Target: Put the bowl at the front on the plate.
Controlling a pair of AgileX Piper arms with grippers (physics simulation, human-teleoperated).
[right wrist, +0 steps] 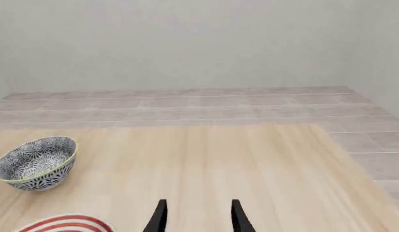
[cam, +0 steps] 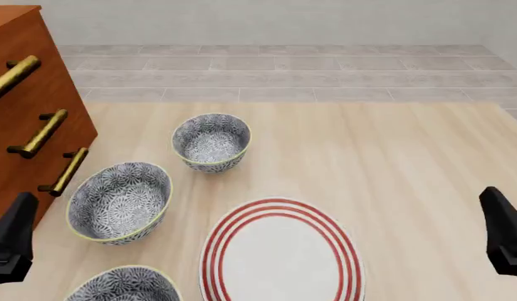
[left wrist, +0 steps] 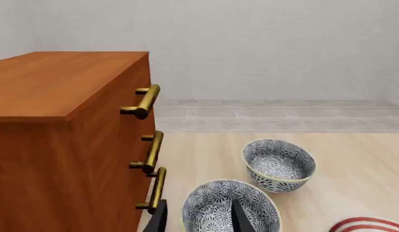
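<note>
I see bowl [cam: 125, 286] black-and-white floral, yellow-green rim (two more alike) | plate [cam: 280, 257] white, three red rings | cabinet [cam: 24, 119] reddish-brown, brass handles | table [cam: 392, 163] pale wood

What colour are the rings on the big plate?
Red, three rings on the white plate. The front view shows them best.

Floral bowl [cam: 125, 286] upright at front-left — just beside red-ringed plate [cam: 281, 258].
</note>
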